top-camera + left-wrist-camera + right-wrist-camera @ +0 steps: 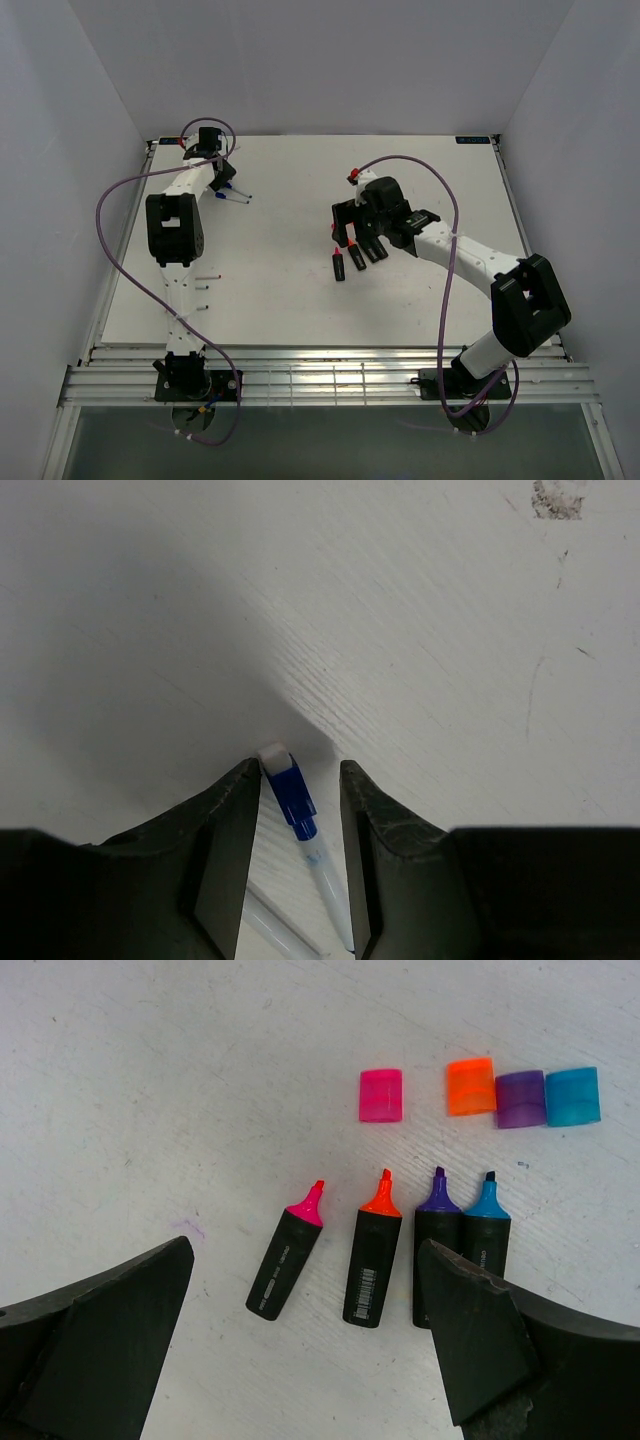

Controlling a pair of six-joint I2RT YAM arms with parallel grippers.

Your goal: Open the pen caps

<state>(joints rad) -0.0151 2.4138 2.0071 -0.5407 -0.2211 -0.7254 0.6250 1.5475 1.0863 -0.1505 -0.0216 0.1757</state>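
Left claw (299,764): narrow gap, straddling the blue cap (292,795), which sits on its white pen (325,880), at the bench (280,300) far-left corner.
Right claw (305,1250): wide, holding nothing, over mid-bench.
Loose caps: pink cap (381,1095), orange cap (470,1086), purple cap (520,1099), cyan cap (573,1096), off the black markers (372,1260).

The white table (290,300) carries four uncapped black markers side by side: the pink-tipped marker (287,1260), orange-tipped marker (372,1260), purple-tipped marker (436,1230) and blue-tipped marker (486,1228). Beyond their tips lie the pink cap (381,1095), set apart, then the orange cap (471,1086), purple cap (521,1099) and cyan cap (573,1096) close in a row. Thin white pens (236,196) lie far left
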